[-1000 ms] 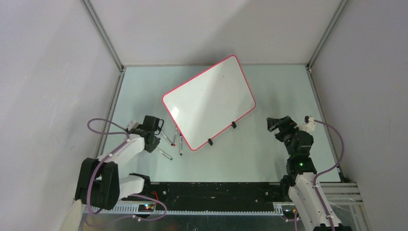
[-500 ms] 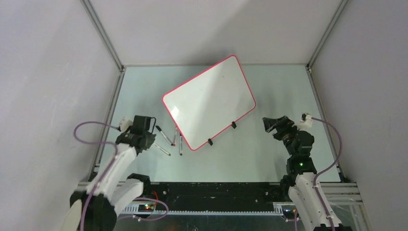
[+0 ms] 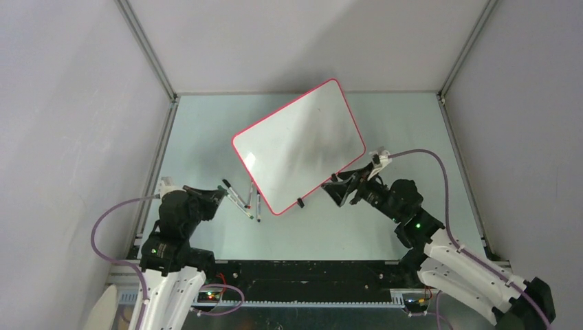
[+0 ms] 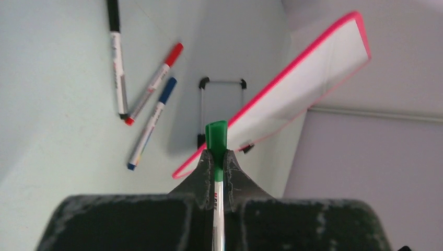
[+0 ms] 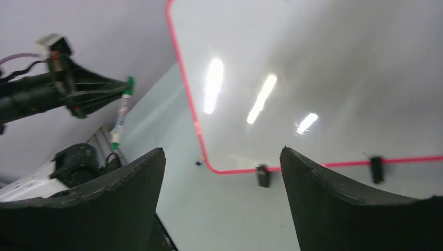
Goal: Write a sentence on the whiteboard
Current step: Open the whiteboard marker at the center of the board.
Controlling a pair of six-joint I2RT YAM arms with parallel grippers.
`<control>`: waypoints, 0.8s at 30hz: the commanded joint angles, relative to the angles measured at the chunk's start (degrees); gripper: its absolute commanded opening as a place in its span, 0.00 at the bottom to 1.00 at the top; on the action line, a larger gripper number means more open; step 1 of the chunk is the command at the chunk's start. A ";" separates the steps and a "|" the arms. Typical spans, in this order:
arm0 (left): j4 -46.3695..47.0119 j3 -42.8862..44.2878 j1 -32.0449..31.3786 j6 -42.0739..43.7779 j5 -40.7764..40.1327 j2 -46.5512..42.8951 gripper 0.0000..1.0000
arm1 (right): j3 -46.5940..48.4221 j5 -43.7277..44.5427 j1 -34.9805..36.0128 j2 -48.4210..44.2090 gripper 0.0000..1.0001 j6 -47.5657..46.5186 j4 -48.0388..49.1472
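Observation:
The whiteboard (image 3: 299, 144) lies tilted on the table, glossy white with a red-pink rim and two black clip feet (image 3: 300, 202) on its near edge. Its face is blank; no sentence shows on it. My left gripper (image 3: 218, 193) is left of the board, shut on a green-capped marker (image 4: 216, 137) that points toward the board (image 4: 308, 78). My right gripper (image 3: 335, 190) is open and empty just off the board's near edge. In the right wrist view the board (image 5: 324, 78) fills the top, with a clip foot (image 5: 263, 175) between the fingers (image 5: 305, 178).
Three markers lie on the table left of the board: black (image 4: 116, 57), red (image 4: 155, 83) and blue (image 4: 151, 123); they also show in the top view (image 3: 249, 201). Grey walls and metal frame rails (image 3: 155, 65) enclose the table.
My left arm has risen from the table with the green marker in its jaws. My right arm has swung left and up to the board's near edge.

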 commanded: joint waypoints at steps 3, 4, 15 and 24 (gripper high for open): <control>5.21 4.86 -0.10 -2.18 13.09 1.27 0.00 | 6.47 9.30 11.15 3.21 0.93 -0.44 3.93; 5.91 5.33 -0.21 -2.19 14.18 1.33 0.00 | 6.50 9.32 11.47 3.17 0.96 0.82 4.41; 17.31 3.45 -2.39 -6.33 14.42 -5.25 0.00 | 7.34 10.05 13.02 0.74 0.98 6.57 4.31; 25.14 0.39 -11.18 -9.04 8.06 -2.55 0.00 | 14.05 20.95 26.94 11.85 0.85 2.64 8.46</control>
